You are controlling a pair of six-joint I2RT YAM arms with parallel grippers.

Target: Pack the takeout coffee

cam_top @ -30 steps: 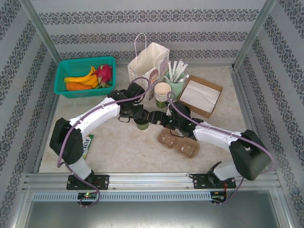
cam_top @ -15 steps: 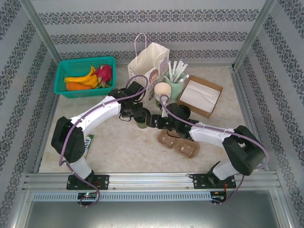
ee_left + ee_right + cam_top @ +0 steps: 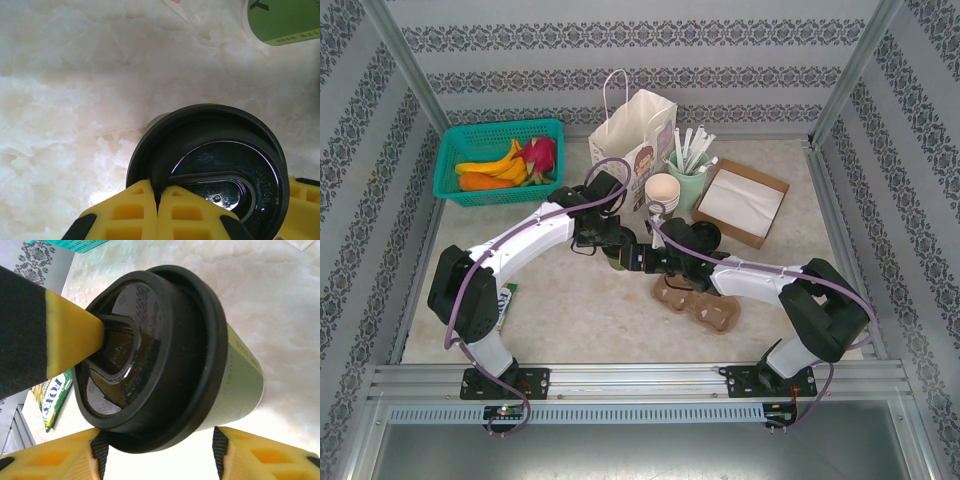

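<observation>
Nearest you, the cup tray (image 3: 700, 305) lies on the desk (image 3: 570, 310). Beyond it, the takeout coffee (image 3: 200, 355) stands mid-desk. The right fingers (image 3: 50, 460) are beside its body, not around it; you cannot tell whether they touch. The left fingers (image 3: 125, 210), pressed together, rest on its lid.

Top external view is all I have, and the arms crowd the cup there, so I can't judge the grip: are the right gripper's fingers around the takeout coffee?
Observer: No. In the right wrist view, the right gripper has both fingers on the near side of the takeout coffee; contact is unclear.
Operator: And the left gripper?
Observer: The left gripper is shut, with its tips together on the sunken top of the lid.
</observation>
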